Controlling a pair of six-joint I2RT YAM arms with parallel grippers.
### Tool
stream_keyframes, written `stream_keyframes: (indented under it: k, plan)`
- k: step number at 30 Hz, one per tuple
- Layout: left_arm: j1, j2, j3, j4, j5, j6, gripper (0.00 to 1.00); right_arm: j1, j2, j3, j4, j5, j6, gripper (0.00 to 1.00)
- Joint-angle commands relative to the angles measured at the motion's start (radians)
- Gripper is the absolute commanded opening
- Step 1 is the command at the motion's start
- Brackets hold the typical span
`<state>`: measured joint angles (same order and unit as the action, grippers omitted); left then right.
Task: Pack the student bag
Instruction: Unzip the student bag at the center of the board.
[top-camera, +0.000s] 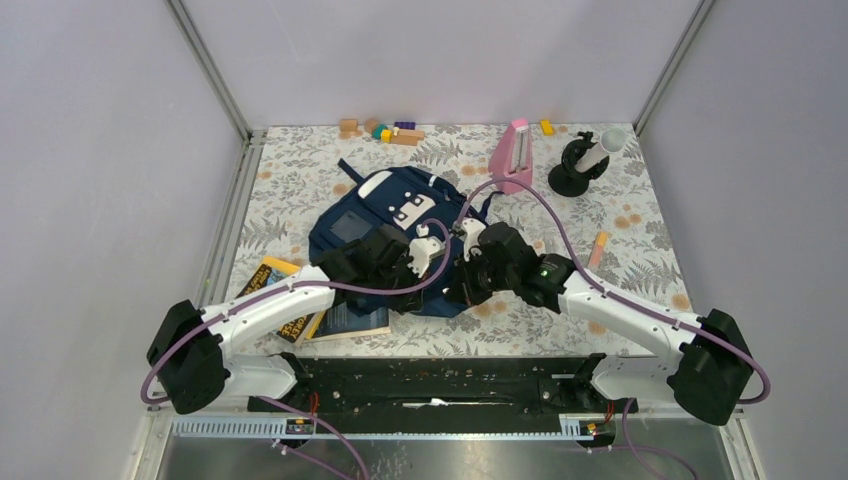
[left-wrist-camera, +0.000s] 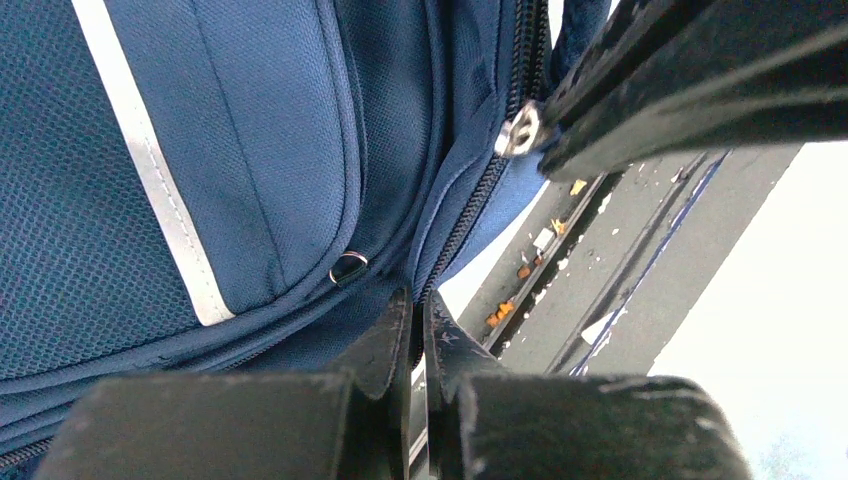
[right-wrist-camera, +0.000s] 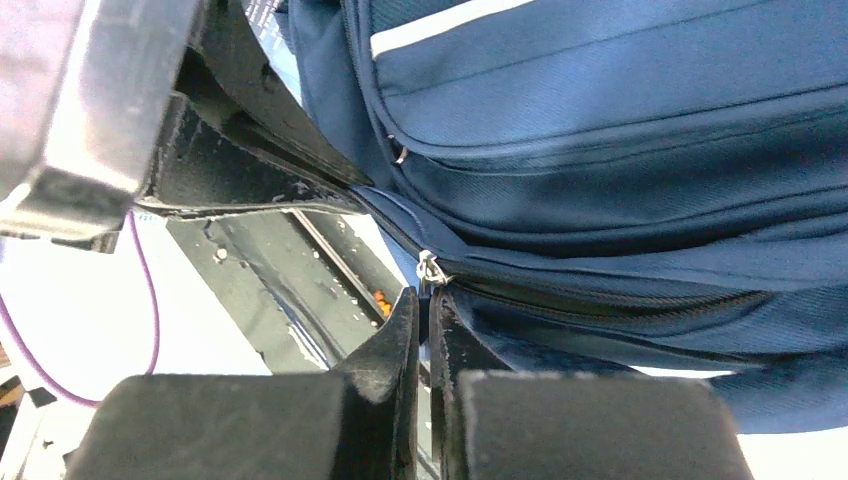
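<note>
The student bag, navy with white stripes and a white patch, lies flat in the middle of the table. Both grippers meet at its near edge. My left gripper is shut on a fold of the bag's fabric beside the zipper track. My right gripper is shut on the silver zipper pull at the end of the zipper. In the left wrist view the same pull shows at the tip of the right fingers. The zipper looks still open on one side of the pull.
Two books, one yellow and one dark, lie under the bag's near left edge. A pink holder, a black stand with a white cup, coloured blocks and an orange marker lie farther off.
</note>
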<state>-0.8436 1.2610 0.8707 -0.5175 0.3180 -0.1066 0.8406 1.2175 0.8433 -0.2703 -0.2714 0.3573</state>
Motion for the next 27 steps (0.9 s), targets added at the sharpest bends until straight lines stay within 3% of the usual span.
stream_keyframes:
  k: [1,9,12,15,18,23,27]
  plan:
    - [-0.006,-0.007,0.082,0.182,0.053,-0.048,0.00,0.037,-0.001,-0.014,0.120,-0.016,0.083,0.00]
    - [-0.006,0.006,0.091,0.187,0.024,-0.044,0.02,0.066,0.037,-0.044,0.206,0.026,0.161,0.00]
    - [-0.006,-0.023,0.088,0.159,-0.031,-0.047,0.17,0.066,0.030,-0.074,0.236,0.066,0.186,0.00]
    - [-0.005,-0.067,0.087,0.116,-0.141,-0.057,0.54,0.066,0.017,-0.084,0.203,0.134,0.184,0.00]
    - [0.000,-0.136,0.059,0.096,-0.201,-0.076,0.76,0.065,0.004,-0.090,0.174,0.187,0.178,0.00]
    - [0.034,-0.254,-0.002,0.055,-0.281,-0.151,0.85,0.064,0.005,-0.102,0.156,0.208,0.177,0.00]
    - [0.094,-0.351,-0.058,0.018,-0.448,-0.328,0.85,0.065,0.013,-0.116,0.162,0.209,0.192,0.00]
